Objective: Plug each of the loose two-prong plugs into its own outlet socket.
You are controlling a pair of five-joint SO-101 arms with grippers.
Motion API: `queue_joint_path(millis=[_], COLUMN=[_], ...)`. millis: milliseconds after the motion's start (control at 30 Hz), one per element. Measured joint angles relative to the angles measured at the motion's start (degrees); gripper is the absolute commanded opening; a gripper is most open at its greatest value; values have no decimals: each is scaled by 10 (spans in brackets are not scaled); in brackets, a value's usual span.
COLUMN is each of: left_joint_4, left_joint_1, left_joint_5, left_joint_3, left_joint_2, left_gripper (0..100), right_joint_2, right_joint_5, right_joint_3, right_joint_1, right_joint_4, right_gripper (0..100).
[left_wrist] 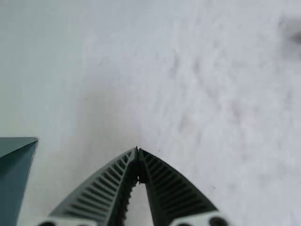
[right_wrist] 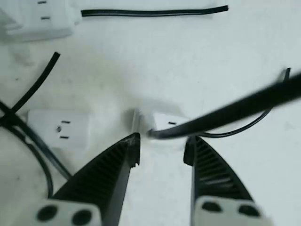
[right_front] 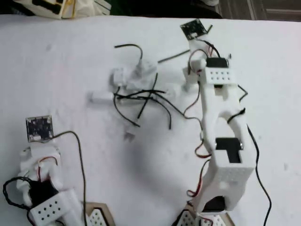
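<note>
One end effector [right_wrist: 162,147] open at plug [right_wrist: 162,118]

Matt cloth table [left_wrist: 188,70], smooth plastic socket [right_wrist: 59,128]

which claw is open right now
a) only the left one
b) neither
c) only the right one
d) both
C: the right claw has its tips spread apart, with a white plug just ahead of them, while the left claw has its tips pressed together over the table.
</note>
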Motion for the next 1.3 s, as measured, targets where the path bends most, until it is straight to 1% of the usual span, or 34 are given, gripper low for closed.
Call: queue_joint_path(millis=[267, 433, 500, 600, 700, 767, 933, 1100, 1200, 1300], left_joint_4=[0, 0, 0, 0, 0, 0, 0, 0, 0, 0], left_joint_1=[0, 0, 0, 0, 0, 0, 0, 0, 0, 0], left_joint_5=[0, 0, 0, 0, 0, 0, 0, 0, -3, -19], left_joint_3=[0, 4, 4, 4, 4, 4, 4, 4, 5, 10], left_joint_2=[0, 0, 0, 0, 0, 0, 0, 0, 0, 0], left_gripper=[23, 23, 23, 23, 23, 23, 23, 23, 23, 23], right_joint_2=[-66, -84, -84, -84, -84, -84, -84, -84, -84, -84], right_joint_5=[0, 0, 0, -3, -42, -77, -177, -263, -280, -287], right_joint_3=[-17, -17, -17, -17, -10, 11, 74, 100, 100, 101], right_joint_1=[-60, -122, -150, -180, -195, -210, -264, -298, -301, -302], right_joint_4=[185, 294, 327, 347, 345, 324, 249, 152, 109, 98], right_gripper=[153, 90, 75, 74, 74, 74, 71, 73, 74, 74])
